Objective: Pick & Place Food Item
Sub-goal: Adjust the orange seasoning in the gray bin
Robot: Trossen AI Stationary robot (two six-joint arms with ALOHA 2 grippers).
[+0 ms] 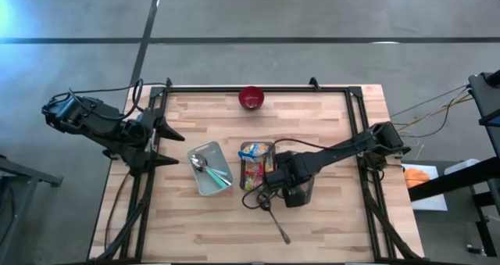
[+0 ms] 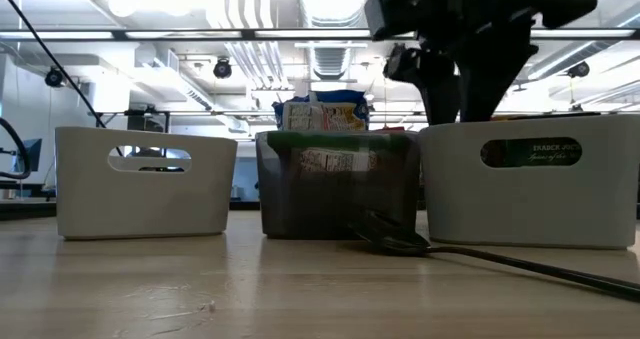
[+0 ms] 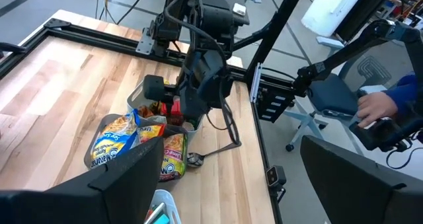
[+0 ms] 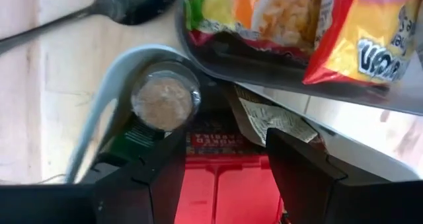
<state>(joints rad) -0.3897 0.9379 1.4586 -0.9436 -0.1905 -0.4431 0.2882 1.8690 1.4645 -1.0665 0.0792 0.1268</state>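
Observation:
Three bins stand mid-table. The left white bin holds utensils. The clear middle bin holds snack packets. Inside the right white bin lie a red packet and a round-lidded bottle. My right gripper points down into this bin, its fingers apart on either side of the red packet. My left gripper waits open at the table's left edge, holding nothing. My right gripper comes from above, pointing down, with one finger on each side of the red packet's top. The packet fills the gap between them. I cannot tell whether the fingers touch it. The packet lies inside the bin.
A dark spoon lies on the wood just near the right bin. A red bowl sits at the table's far edge. Bare wood lies along the near edge and at the far left. A person's hand shows beyond the table.

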